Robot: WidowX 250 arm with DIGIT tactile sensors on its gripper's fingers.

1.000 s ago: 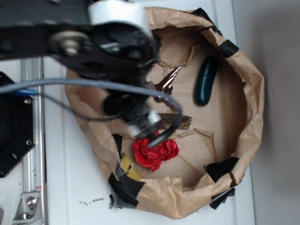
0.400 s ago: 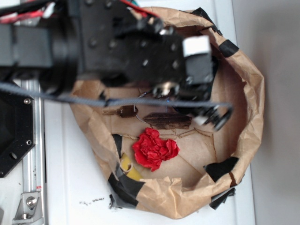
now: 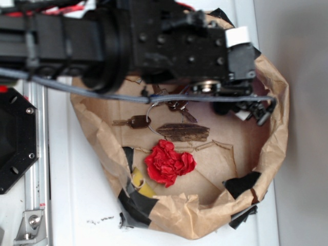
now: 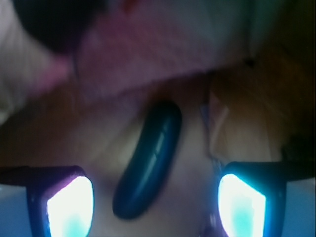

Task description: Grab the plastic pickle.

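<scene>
I had swung the tool [image 4: 155, 197] across the paper bag [image 3: 274, 118], from above the keys [image 3: 138, 122] to over the pickle [image 4: 148, 160]. Its fingers [image 4: 69, 202] stood wide, the pickle lying between them below; descent looked next.
</scene>
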